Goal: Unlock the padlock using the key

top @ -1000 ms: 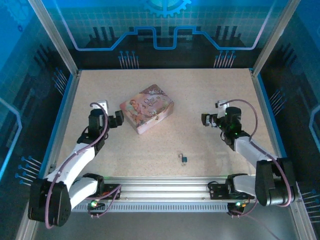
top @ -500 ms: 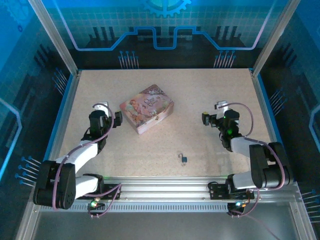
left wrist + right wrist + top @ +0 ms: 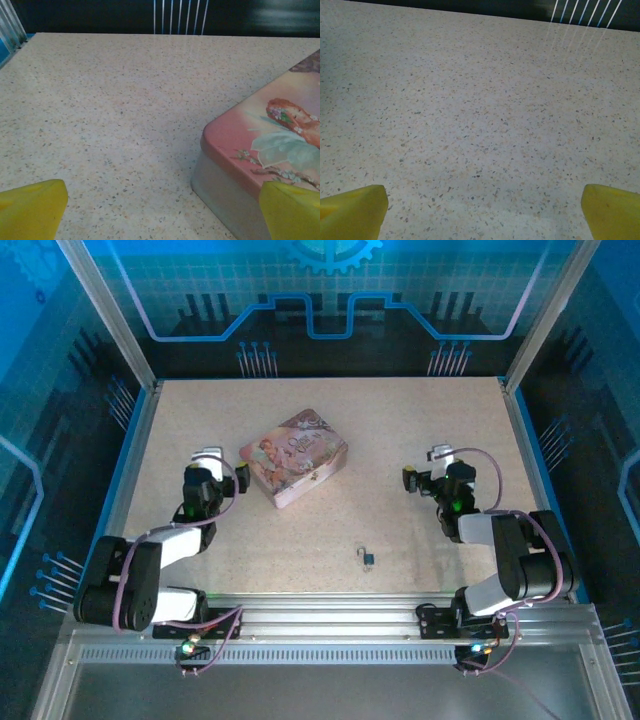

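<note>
A pink tin [image 3: 294, 470] with a picture printed on its lid lies askew on the speckled beige table [image 3: 400, 420] — left of centre, toward the far side. Blue patterned walls [image 3: 330, 285] surround the table.

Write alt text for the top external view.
A tiny padlock lies alone near the front of a speckled table, between two folded arms. A pink tin sits beside the left gripper; the right gripper is over bare tabletop.
</note>
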Robot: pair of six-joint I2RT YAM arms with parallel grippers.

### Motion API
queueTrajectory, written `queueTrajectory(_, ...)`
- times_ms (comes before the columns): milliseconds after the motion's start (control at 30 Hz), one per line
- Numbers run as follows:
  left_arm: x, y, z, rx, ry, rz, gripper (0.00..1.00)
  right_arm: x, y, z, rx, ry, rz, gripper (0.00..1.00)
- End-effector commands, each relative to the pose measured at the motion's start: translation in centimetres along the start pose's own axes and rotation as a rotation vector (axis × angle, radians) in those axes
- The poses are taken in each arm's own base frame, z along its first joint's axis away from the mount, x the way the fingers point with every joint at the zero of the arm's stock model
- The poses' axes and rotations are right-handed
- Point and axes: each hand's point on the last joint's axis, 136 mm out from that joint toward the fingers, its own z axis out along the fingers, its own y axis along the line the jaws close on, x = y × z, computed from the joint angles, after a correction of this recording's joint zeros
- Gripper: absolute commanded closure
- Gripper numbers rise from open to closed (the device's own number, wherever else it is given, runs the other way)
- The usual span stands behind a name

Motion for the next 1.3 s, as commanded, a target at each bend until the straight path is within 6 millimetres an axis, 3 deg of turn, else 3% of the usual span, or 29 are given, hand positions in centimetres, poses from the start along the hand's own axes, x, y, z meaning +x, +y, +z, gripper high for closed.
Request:
queueTrajectory(0,-1.3,-0.4,0.2,0.038,-0.092,0.01,0.01,-0.8,-0.8,0.4,0.013,-0.012,0.007,0.0)
queueTrajectory(400,0.9,-1.0,1.8,0.066,-0.063,0.029,0.01,-0.8,-0.8,0.4,0.016,-0.01,0.008,0.0)
queueTrajectory(600,0.9,-1.0,2.4,0.073,-0.033,0.024,0.01,-0.8,-0.9,0.4,0.017,-0.011,0.007,0.0)
queueTrajectory(700,0.9,0.0,2.9,0.069,0.006,-0.03,0.01,-0.8,-0.7,0.4,0.015,-0.011,0.004,0.0)
queueTrajectory(1267,0.9,0.2,2.9,0.077,0.001,-0.045,0.01,-0.7,-0.6,0.5,0.016,-0.008,-0.001,0.0)
